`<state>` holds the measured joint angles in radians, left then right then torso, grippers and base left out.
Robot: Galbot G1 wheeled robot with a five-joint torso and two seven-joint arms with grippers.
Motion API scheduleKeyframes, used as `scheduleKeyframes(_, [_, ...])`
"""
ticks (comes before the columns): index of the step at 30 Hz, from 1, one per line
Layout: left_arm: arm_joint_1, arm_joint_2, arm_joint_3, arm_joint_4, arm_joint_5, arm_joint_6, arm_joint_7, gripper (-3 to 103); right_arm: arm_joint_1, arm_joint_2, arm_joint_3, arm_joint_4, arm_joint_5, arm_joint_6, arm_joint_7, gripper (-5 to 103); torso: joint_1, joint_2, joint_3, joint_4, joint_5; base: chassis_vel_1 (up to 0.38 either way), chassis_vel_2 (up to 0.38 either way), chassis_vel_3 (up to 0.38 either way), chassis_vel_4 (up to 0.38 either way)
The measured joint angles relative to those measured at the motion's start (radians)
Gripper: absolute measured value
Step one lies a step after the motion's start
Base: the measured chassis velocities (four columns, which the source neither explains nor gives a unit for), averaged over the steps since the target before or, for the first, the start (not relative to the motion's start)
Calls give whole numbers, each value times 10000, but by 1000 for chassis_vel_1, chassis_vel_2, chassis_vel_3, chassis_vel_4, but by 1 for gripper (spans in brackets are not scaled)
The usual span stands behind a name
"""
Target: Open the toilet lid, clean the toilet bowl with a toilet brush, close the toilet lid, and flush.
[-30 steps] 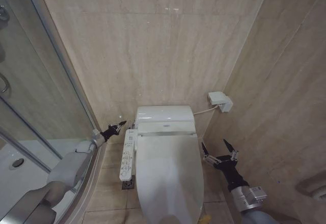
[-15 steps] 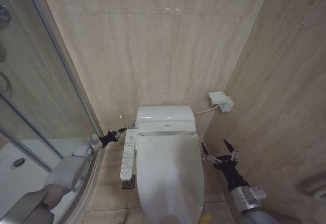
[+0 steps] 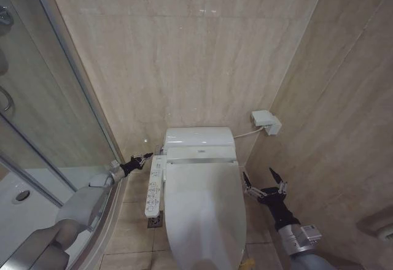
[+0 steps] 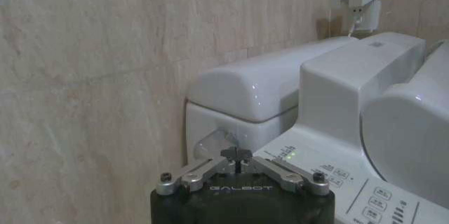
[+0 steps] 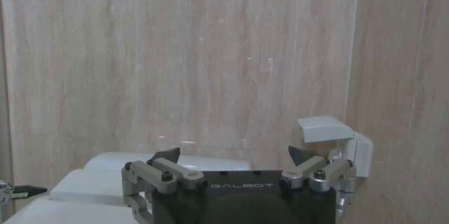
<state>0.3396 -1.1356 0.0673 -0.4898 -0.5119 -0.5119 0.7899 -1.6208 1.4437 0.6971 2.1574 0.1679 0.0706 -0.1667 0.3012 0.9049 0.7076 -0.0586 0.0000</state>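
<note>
We judge the shut toilet lid (image 3: 201, 212), lower centre, glossy and slippery; left gripper (image 3: 142, 158) fingers together, right gripper (image 3: 264, 181) fingers apart.

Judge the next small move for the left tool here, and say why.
Probably ease the shut left tool forward onto the flush button recess on the tank side. The toilet lid is already down, and the tool sits just short of the recess beside the button panel. The open right tool waits beside the bowl.
</note>
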Motion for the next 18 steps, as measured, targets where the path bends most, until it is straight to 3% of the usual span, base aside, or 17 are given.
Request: scheduleKeyframes(18, [-93,-162,-96,177,175,-85,-38,0,0,0,0,0,0,0,0,100,0,0,0,2,0,0,0,0,0])
